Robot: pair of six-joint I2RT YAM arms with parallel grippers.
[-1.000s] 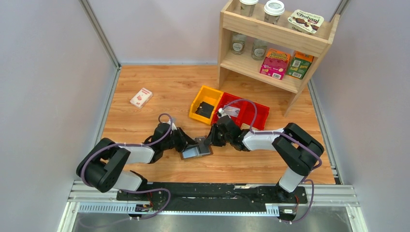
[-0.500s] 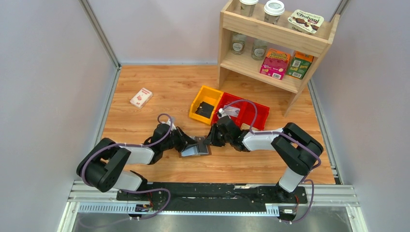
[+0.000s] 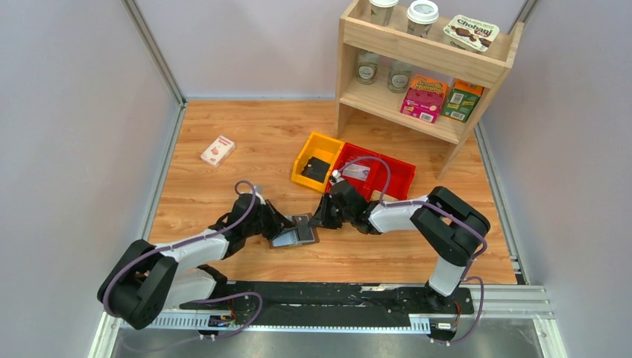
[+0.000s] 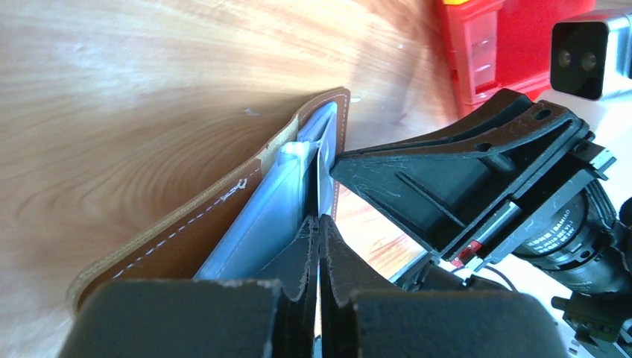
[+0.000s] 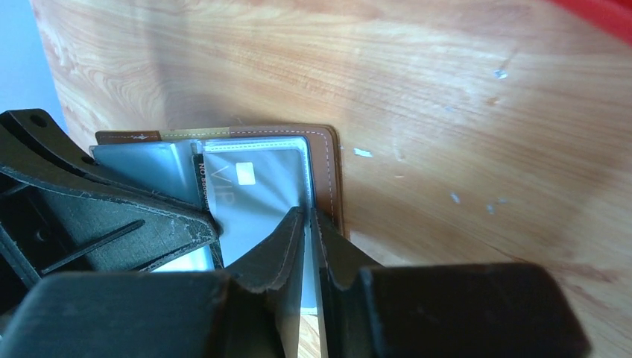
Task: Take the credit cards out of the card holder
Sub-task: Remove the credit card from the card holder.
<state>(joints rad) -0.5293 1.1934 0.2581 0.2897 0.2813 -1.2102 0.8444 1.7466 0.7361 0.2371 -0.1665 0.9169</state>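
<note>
The brown card holder [image 3: 296, 233] lies open on the wooden table between both grippers. My left gripper [image 3: 282, 228] is shut on a thin grey-blue inner panel of it [image 4: 319, 224]; the brown cover [image 4: 223, 216] spreads to the left. My right gripper [image 3: 316, 220] is shut on the right edge of the clear sleeve [image 5: 307, 216], next to the brown stitched rim [image 5: 330, 171]. A silvery card marked VIP with a chip [image 5: 250, 183] sits inside that sleeve. The left gripper's finger [image 5: 97, 216] covers the holder's left part. Whether a card is pinched I cannot tell.
A yellow bin [image 3: 317, 160] holding a dark object and red bins [image 3: 376, 175] stand just behind the right gripper. A wooden shelf [image 3: 425, 67] with jars and boxes is at the back right. A white-and-red small box [image 3: 217, 151] lies at the back left.
Both grippers and the card holder have shifted slightly to the left. The left arm's elbow has swung down and to the left. Both grippers have closed a little further.
</note>
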